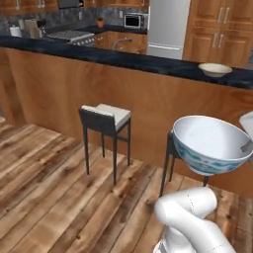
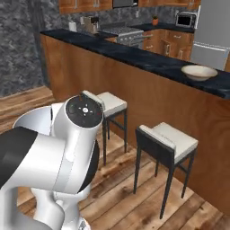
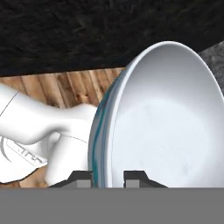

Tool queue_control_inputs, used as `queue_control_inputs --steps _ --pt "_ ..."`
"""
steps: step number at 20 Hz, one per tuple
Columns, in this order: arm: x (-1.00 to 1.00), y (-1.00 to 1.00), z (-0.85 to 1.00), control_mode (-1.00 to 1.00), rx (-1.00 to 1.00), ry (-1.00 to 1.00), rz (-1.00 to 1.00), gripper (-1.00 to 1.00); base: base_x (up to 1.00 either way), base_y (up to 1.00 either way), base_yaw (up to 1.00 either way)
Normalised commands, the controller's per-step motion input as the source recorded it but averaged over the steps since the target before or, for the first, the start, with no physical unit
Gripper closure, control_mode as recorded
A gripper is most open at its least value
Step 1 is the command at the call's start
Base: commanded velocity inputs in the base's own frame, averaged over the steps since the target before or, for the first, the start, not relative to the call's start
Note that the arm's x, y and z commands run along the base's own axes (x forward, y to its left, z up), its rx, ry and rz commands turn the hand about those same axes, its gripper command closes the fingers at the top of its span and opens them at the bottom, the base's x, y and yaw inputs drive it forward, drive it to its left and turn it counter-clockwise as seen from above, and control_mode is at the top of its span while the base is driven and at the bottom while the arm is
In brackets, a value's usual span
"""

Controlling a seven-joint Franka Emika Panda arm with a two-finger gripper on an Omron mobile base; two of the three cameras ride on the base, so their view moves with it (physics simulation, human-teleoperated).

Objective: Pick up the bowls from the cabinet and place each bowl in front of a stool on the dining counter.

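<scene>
Gripper [image 3: 108, 177] jaws pinched on blue-patterned bowl [image 1: 211, 143] rim (cream bowl [image 1: 215, 69] on dining counter [image 1: 148, 62]).

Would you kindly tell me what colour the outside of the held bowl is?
White with blue-teal patterning; the bowl shows it best in the left base view.

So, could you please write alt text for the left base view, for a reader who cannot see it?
A deep white bowl with blue patterning is held up in the foreground at the right, above the robot's white arm. Behind it runs a long dining counter with a black marble top and wood side, a shallow cream bowl resting on it. A cream-seated stool stands in front of the counter.
</scene>
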Motion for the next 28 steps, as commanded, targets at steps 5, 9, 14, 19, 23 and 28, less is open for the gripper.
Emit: queue_control_inputs --steps 5,9,14,19,23,28 --pt "0.00 0.00 0.00 1.00 0.00 0.00 0.00 1.00 0.79 1.00 -0.58" --pt "0.00 0.00 0.00 1.00 0.00 0.00 0.00 1.00 0.69 1.00 -0.60" --pt "0.00 0.00 0.00 1.00 0.00 0.00 0.00 1.00 0.41 1.00 -0.61" --pt "0.00 0.00 0.00 1.00 0.00 0.00 0.00 1.00 0.39 1.00 -0.60" --pt "0.00 0.00 0.00 1.00 0.00 0.00 0.00 1.00 0.55 1.00 -0.56" --pt "0.00 0.00 0.00 1.00 0.00 0.00 0.00 1.00 0.46 1.00 -0.48"
